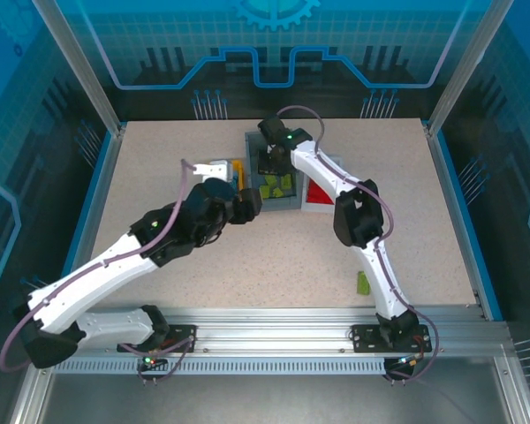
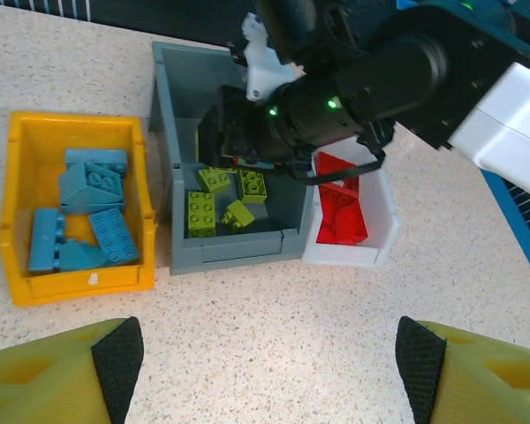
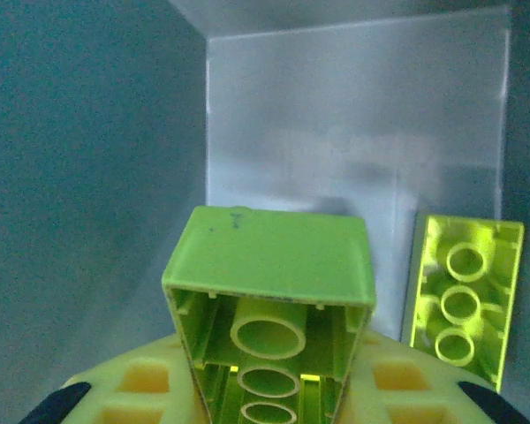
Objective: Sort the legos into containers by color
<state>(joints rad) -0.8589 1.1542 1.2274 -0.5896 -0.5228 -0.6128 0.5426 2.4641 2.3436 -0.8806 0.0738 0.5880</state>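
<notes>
Lime brick [image 3: 269, 291] between right pincer [image 3: 283, 402]

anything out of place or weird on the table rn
One lime green lego lies loose on the table beside the right arm, far from the grey bin holding the other green bricks. Otherwise the sorting looks right: blue ones in the yellow bin, red ones in the white bin.

left arm [image 1: 97, 265] & right arm [image 1: 380, 265] white w/ black joints, black bases on rail [image 1: 274, 320]; purple cable [image 1: 185, 177] along each; green LED [image 2: 333, 103] nr wrist; fingers [image 2: 35, 380] yellow, pads [image 2: 119, 362] black
</notes>
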